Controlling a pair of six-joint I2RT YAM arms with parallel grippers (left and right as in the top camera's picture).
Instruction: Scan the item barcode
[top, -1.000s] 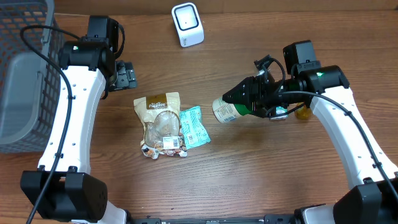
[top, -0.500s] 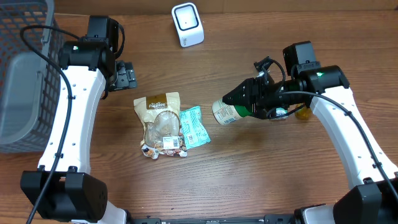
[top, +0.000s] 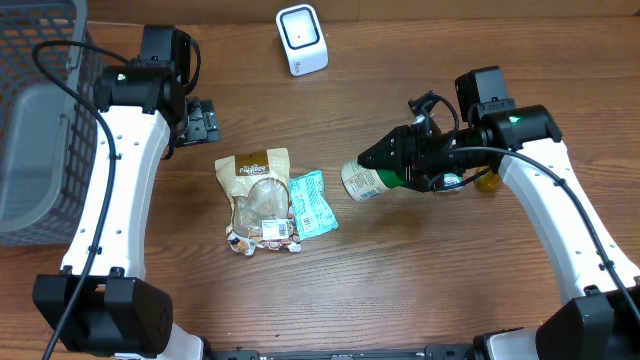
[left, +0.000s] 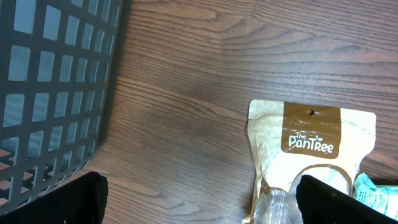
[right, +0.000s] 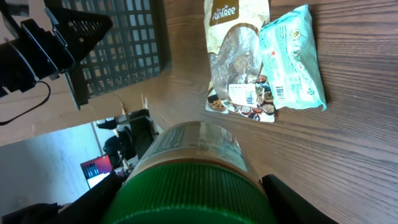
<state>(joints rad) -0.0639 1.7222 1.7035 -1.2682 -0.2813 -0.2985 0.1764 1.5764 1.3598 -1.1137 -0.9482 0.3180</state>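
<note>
The right gripper (top: 378, 165) pinches a green-lidded jar (top: 362, 181) with a cream label, its fingers (right: 102, 200) set against either side of the lid. The jar lies on its side, base pointing toward the table's middle. It seems to hang clear of the wood, though the overhead view does not make that certain. It sits right of centre, well apart from the white barcode scanner (top: 301, 40) that stands at the far edge of the table (top: 400, 290). To the jar's left, a tan PanTree snack pouch (top: 258, 195) lies flat, with a teal packet (top: 312, 202) just beside it and overlapping its right edge. The left gripper (top: 207, 122) hangs above the wood beyond the pouch with its fingers (left: 68, 205) spread wide and nothing between them. A dark grey mesh basket (top: 40, 120) stands at the table's left edge. A small yellowish object (top: 487, 182) shows partly under the right arm, too hidden to name.
</note>
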